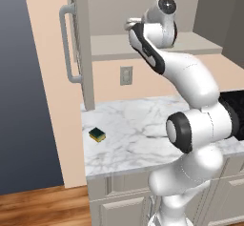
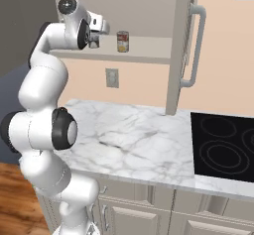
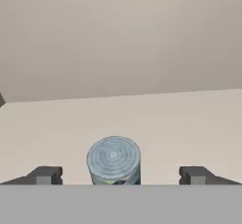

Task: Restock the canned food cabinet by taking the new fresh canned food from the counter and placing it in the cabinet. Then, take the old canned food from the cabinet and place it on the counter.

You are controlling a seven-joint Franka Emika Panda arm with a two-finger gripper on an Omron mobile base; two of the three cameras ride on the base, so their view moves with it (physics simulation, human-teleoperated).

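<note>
grey-blue can (image 3: pixel 113 160), white grey-veined counter (image 1: pixel 138 125)

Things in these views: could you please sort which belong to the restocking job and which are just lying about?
Part of the job:
- new grey-blue can, on the cabinet shelf between the open gripper fingers
- old red-and-yellow can, on that shelf
- counter

Just lying about:
- sponge
- cooktop
- wall outlet
</note>
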